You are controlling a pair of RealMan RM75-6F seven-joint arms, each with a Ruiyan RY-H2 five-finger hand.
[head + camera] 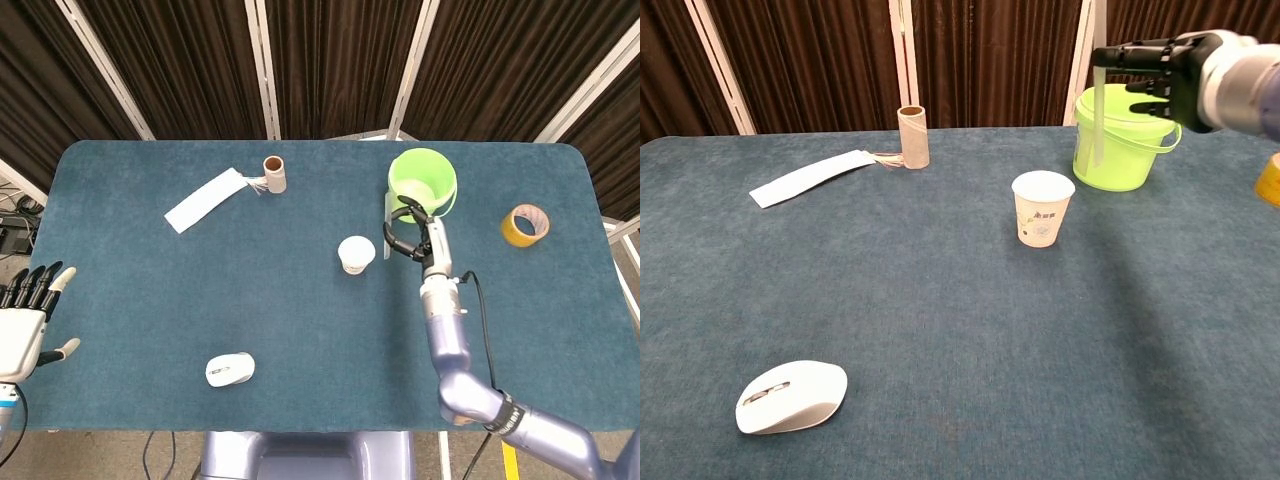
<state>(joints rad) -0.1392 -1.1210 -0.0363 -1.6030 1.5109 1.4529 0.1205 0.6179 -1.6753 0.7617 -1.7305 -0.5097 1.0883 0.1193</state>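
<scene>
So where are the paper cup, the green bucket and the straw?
paper cup (1043, 217), chest view, its printed side
green bucket (1129, 150), chest view, its front wall
straw (1096, 115), chest view, its hanging middle

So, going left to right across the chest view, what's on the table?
Computer mouse → paper strip → cardboard tube → paper cup → green bucket → tape roll.

You're working at a table (150, 300) covered in blue-green felt with rounded corners. Behind it hang dark brown pleated curtains (330, 60) crossed by slanting white poles (262, 65). At the left edge, cables (15, 235) lie on a pale floor.
</scene>
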